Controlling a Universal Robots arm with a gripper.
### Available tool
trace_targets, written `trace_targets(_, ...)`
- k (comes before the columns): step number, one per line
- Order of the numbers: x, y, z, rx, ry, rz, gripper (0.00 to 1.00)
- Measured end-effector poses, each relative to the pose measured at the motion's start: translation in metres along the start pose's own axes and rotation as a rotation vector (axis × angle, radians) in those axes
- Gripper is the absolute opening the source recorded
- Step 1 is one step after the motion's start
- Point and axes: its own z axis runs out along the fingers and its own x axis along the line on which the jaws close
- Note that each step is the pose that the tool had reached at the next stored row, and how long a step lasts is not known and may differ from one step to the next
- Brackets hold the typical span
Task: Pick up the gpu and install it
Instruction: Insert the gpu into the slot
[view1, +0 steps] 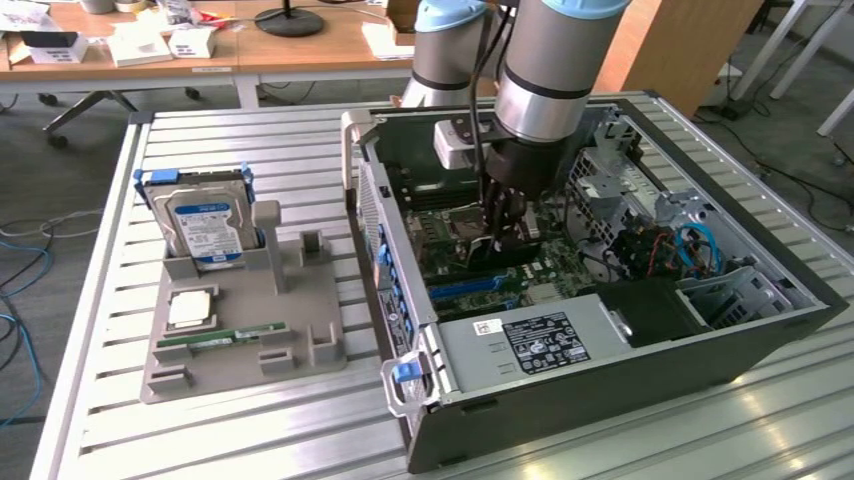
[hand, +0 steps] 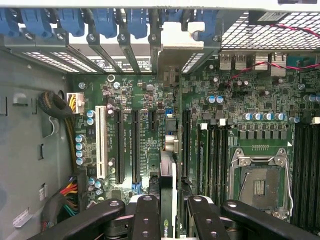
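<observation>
One gpu (hand: 168, 195) stands edge-on, clamped in the half-closed gripper (hand: 170, 212), likely so its lower edge lines up with the motherboard (hand: 150, 100) slots. Seen in the exterior view, the open computer case (view1: 747, 340) lies on the bench (view1: 267, 430), with a parts tray (view1: 227, 375) at its nine o'clock.

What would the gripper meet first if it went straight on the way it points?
Probably the motherboard, around its black expansion slots: the gpu clamped edge-on between the fingers leads the way. Which slot, and how near, is unclear.

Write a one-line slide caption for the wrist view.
Black gripper clasps the thin dark gpu card edge-on over the green motherboard.
</observation>
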Motion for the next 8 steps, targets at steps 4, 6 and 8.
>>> trace_targets(4, -0.0002, 0.0011, 0.0, 0.0, -0.0001, 0.0, 0.26)
trace_targets(6, -0.0002, 0.0011, 0.0, 0.0, 0.0, 0.0, 0.26)
trace_targets(8, -0.0003, 0.0011, 0.0, -0.0001, 0.0, 0.0, 0.26)
